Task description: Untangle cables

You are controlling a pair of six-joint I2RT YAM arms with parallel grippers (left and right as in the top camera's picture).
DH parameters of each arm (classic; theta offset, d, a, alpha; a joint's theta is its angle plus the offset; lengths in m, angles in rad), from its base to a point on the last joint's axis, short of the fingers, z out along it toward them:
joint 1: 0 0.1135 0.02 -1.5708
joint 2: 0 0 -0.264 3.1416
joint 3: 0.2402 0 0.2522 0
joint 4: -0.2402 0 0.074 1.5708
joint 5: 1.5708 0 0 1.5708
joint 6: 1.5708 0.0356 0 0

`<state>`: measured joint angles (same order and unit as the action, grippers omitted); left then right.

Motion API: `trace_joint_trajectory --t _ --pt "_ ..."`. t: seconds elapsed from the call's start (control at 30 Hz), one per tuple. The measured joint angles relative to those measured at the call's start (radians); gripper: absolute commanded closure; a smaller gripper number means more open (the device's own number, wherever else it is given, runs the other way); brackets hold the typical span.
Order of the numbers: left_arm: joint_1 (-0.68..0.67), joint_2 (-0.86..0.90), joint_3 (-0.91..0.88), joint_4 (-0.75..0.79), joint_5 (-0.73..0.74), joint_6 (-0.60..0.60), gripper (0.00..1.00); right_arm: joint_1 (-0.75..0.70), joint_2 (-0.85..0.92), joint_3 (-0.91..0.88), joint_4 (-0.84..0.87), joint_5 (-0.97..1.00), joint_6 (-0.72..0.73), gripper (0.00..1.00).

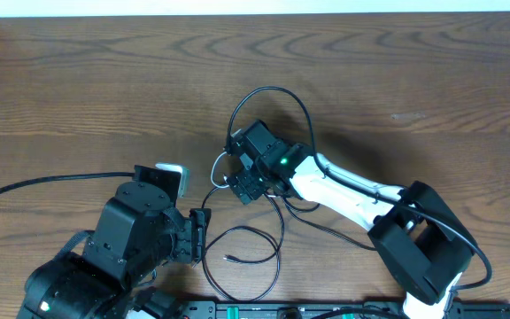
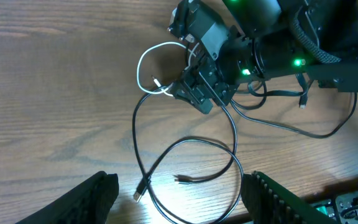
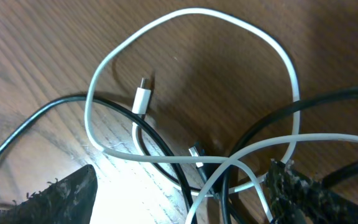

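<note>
The cables lie tangled at mid-table. A thin white cable (image 1: 215, 168) forms a small loop, and black cables (image 1: 277, 89) loop above it and below it (image 1: 277, 252). My right gripper (image 1: 242, 188) is down on the tangle and open. In the right wrist view its fingers (image 3: 179, 199) straddle the white cable (image 3: 197, 12), its white plug (image 3: 140, 99) and crossing black cables (image 3: 42, 115). My left gripper (image 1: 200, 235) is open and empty. In the left wrist view its fingers (image 2: 179, 205) stand either side of the lower black loop (image 2: 229, 155) and a USB plug (image 2: 140, 193). The white loop (image 2: 143, 62) lies beside the right gripper (image 2: 197, 93).
My black mounting frame runs along the table's front edge. A thick black arm lead (image 1: 51, 180) crosses the left side. The right arm (image 1: 352, 199) lies over part of the cables. The wooden table (image 1: 104, 80) extends far and left.
</note>
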<state>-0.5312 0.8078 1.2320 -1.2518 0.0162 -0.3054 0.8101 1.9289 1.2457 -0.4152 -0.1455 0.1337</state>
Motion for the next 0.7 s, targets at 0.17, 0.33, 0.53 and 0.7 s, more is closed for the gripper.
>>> trace_joint_trajectory --t 0.17,0.33,0.53,0.7 --pt "0.000 0.000 0.000 0.000 0.000 -0.005 0.30 0.000 0.040 0.000 -0.003 0.001 -0.006 0.17" --pt "0.000 0.000 0.000 0.000 0.000 -0.005 0.30 0.000 0.058 0.000 0.000 0.004 -0.012 0.17" --pt "0.000 0.000 0.000 0.001 0.000 -0.005 0.30 0.000 0.058 0.000 0.000 0.004 -0.011 0.32" --pt "0.000 0.000 0.000 0.001 0.000 -0.005 0.30 0.000 0.060 0.000 -0.001 0.004 -0.013 0.37"
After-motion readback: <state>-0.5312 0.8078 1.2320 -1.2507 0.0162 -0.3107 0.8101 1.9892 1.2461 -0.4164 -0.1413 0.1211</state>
